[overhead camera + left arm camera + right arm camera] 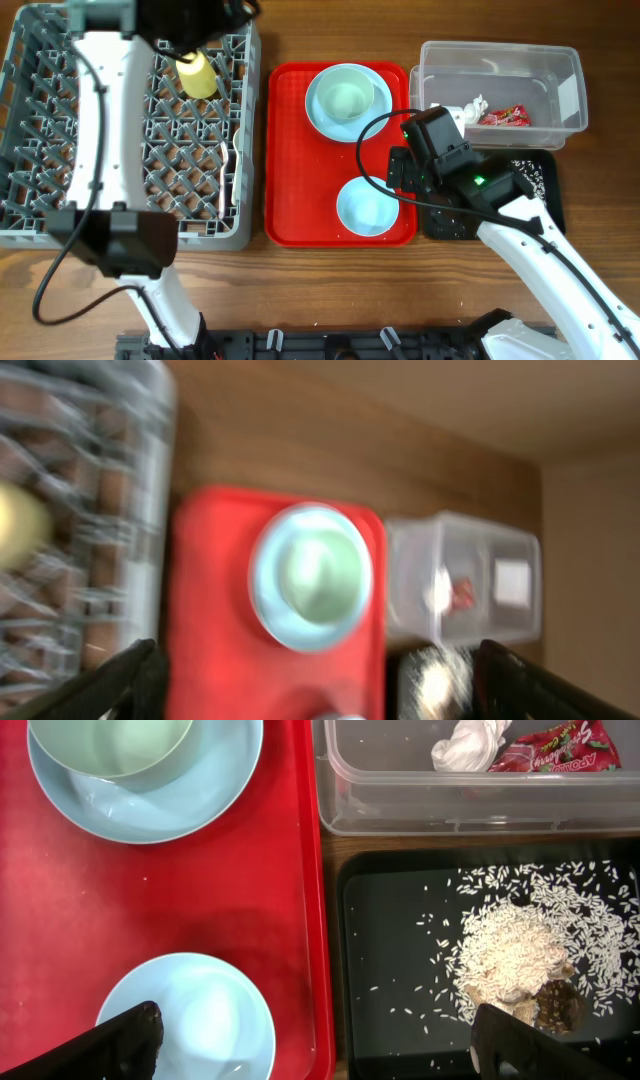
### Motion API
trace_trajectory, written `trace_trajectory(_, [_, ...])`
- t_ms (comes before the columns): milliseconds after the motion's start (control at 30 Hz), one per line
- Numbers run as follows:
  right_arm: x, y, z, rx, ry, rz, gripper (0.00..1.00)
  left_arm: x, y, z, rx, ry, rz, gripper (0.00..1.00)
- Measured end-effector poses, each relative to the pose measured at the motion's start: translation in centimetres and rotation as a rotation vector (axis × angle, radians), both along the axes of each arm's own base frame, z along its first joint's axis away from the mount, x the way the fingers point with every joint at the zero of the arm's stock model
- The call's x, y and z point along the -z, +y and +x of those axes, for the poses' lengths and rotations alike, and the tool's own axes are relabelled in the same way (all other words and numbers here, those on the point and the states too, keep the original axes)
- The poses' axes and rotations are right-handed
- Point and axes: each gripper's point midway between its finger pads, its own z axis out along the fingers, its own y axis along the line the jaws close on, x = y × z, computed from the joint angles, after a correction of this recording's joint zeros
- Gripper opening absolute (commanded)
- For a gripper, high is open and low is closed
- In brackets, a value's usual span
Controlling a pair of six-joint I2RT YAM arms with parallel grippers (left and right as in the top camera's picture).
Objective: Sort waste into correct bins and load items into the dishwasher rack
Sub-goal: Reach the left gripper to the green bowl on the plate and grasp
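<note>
Right claw (pixel 320 1035), jaws apart, above the red tray's (pixel 230 890) right edge; front bowl (pixel 190 1020) lies just left, nearest this arm.

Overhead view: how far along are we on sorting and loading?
Done: tissue and wrapper lie in the clear tub, rice scraps in the black tray, yellow cup in the rack. In hand: nothing; left gripper and right gripper are both open and empty. To do: the plate with one bowl on it and the second bowl, all on the red tray.
</note>
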Motion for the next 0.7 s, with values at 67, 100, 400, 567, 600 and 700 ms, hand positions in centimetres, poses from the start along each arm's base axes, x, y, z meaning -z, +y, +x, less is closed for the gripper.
trace_trajectory(67, [0.0,0.0,0.0,0.0,0.0,0.0,1.0,1.3,-2.1,-0.5,0.051,0.04,-0.002,0.26])
trace_trajectory(100, [0.0,0.0,0.0,0.0,0.0,0.0,1.0,2.4,-3.6,-0.9,0.086,0.067,0.009,0.19])
trace_trajectory(400, [0.0,0.0,0.0,0.0,0.0,0.0,1.0,10.0,-15.5,-5.0,0.31,0.141,0.26,0.17])
trace_trajectory(567, [0.0,0.0,0.0,0.0,0.0,0.0,1.0,14.4,-20.2,-6.9,0.402,0.157,0.353,0.22])
trace_trajectory(600, [0.0,0.0,0.0,0.0,0.0,0.0,1.0,14.9,-20.5,-6.9,0.408,0.157,0.361,0.22])
trace_trajectory(700, [0.0,0.0,0.0,0.0,0.0,0.0,1.0,16.1,-21.2,-6.4,0.412,0.148,0.373,0.18])
